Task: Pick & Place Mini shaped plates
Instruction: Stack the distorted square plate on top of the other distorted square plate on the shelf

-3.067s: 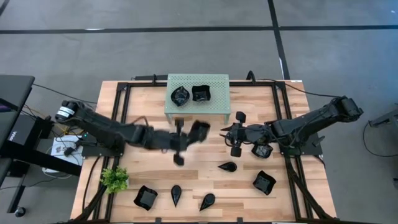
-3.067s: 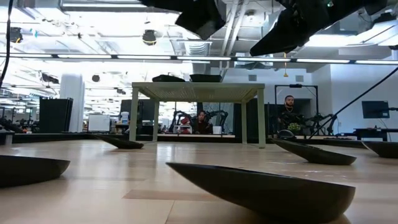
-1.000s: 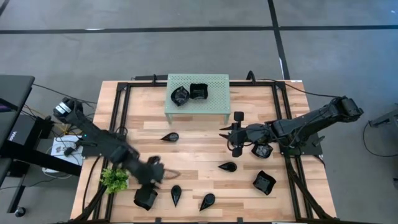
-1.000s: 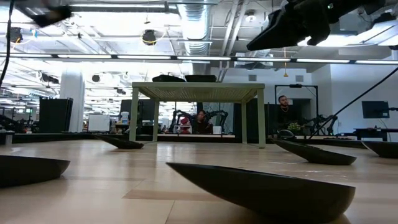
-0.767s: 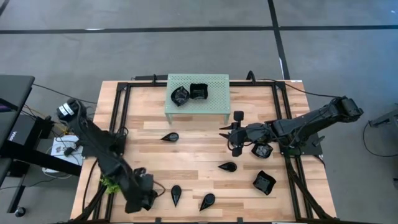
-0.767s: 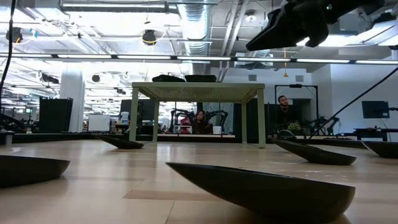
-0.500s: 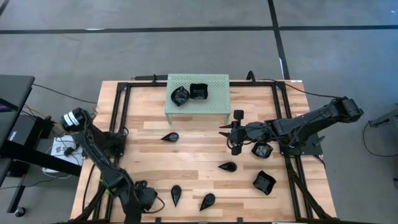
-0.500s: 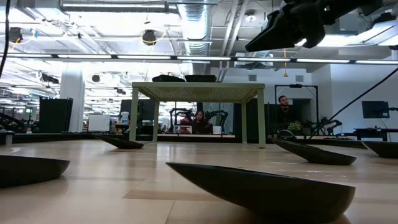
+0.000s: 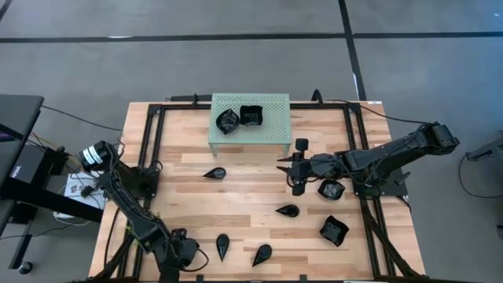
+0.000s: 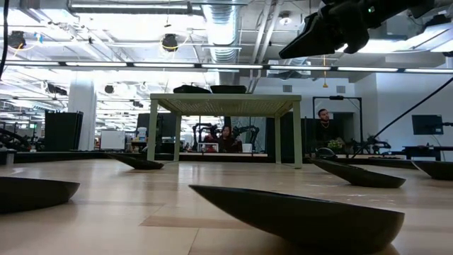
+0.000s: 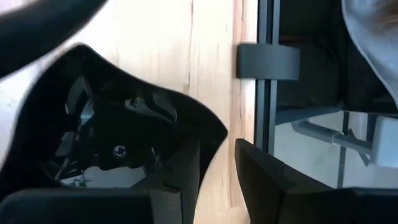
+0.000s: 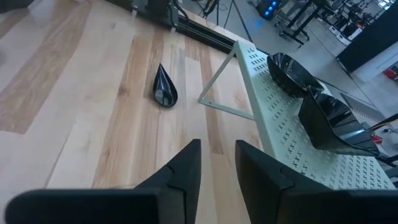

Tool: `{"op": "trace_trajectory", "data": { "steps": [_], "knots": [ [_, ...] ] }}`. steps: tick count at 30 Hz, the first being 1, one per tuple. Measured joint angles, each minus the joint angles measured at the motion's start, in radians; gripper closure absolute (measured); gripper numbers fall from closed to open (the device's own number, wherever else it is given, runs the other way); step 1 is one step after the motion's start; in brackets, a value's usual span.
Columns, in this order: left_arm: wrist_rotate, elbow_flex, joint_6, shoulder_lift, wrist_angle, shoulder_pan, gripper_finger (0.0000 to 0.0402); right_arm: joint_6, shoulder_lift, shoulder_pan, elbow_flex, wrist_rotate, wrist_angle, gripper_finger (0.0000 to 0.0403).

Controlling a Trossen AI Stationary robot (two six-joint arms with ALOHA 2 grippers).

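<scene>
Small glossy black plates lie about the wooden table. A wavy square plate [image 11: 112, 124] rests at the near left, mostly hidden in the high view under my left gripper [image 9: 183, 253]. That gripper is open, one finger on each side of the plate's corner. Teardrop plates [image 9: 214, 173] [image 9: 288, 210] [image 9: 222, 245] lie flat on the wood. Two plates [image 9: 228, 121] [image 9: 251, 116] sit on the mint-green rack [image 9: 271, 134]. My right gripper [image 9: 283, 163] hangs open above the table right of centre, with nothing between its fingers [image 12: 186, 165]. My left gripper comes down from above over the wavy square plate's corner rim [image 11: 211, 132]. One finger [image 11: 180, 177] stands over the plate's hollow and the other outside the rim. Whether either finger touches the plate I cannot tell. The plate lies on the table.
Two more wavy plates lie at the right, one [image 9: 331, 189] beside the right arm and one [image 9: 334, 229] nearer the front. A fourth teardrop [image 9: 262, 254] lies at the near edge. Black frame rails [image 9: 153, 149] run along both table sides. Bare wood lies around the table's centre.
My left gripper has gone toward the table's near edge and now stands over the wavy square plate at the near left. The square plate on the rack has shifted slightly left, toward the plate beside it; the other plates have stayed where they were.
</scene>
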Motion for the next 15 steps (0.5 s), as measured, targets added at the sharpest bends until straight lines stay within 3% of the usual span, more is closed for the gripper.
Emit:
{"op": "trace_trajectory", "data": {
  "steps": [15],
  "knots": [
    [-0.04, 0.001, 0.051, 0.052, -0.007, -0.021, 0.0298, -0.003, 0.0, 0.0, 0.0, 0.0, 0.001, 0.031]
  ]
}}
